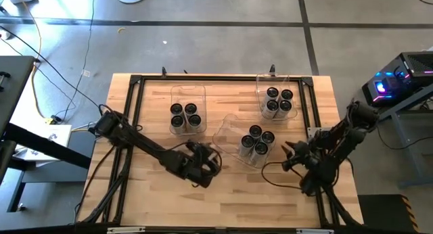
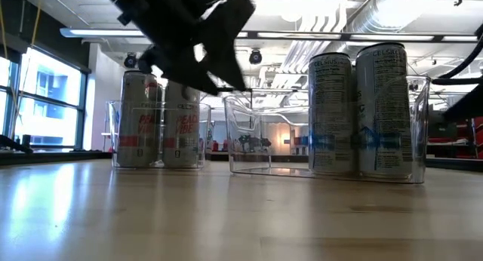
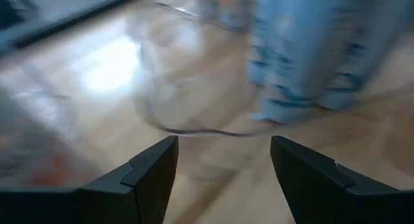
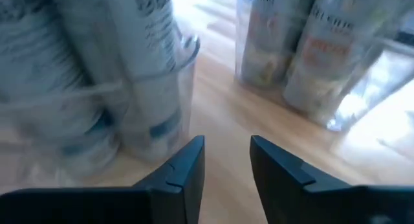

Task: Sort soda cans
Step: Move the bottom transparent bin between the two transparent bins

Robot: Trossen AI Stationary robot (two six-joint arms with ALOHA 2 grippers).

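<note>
Twelve soda cans (image 1: 187, 116) stand upright on the desk (image 1: 155, 186), and none of them sits loose on the wood. They are grouped in three clusters of four, each inside a clear plastic bin. Taking the middle bin (image 1: 242, 141) as the landmark: it holds four blue-labelled cans (image 1: 256, 143), and part of it is bare, which leaves room for more. A second bin (image 1: 187, 105) with four cans stands well apart from it toward the left arm's side. From table height their labels read red. A third bin (image 1: 277, 92) with four more cans (image 1: 278, 102) lies behind the middle bin, toward the desk's far edge. Grouping by label looks like the point of the bins, and the sorting appears finished or nearly so.

The left end effector (image 1: 208, 168) hovers just beside the middle bin's bare end, above the desk, fingers (image 3: 154, 169) spread wide and empty. The right end effector (image 1: 289, 155) sits on the other side of that bin, near the cans, its fingers (image 4: 184, 160) parted by a narrow gap with nothing between them.
</note>
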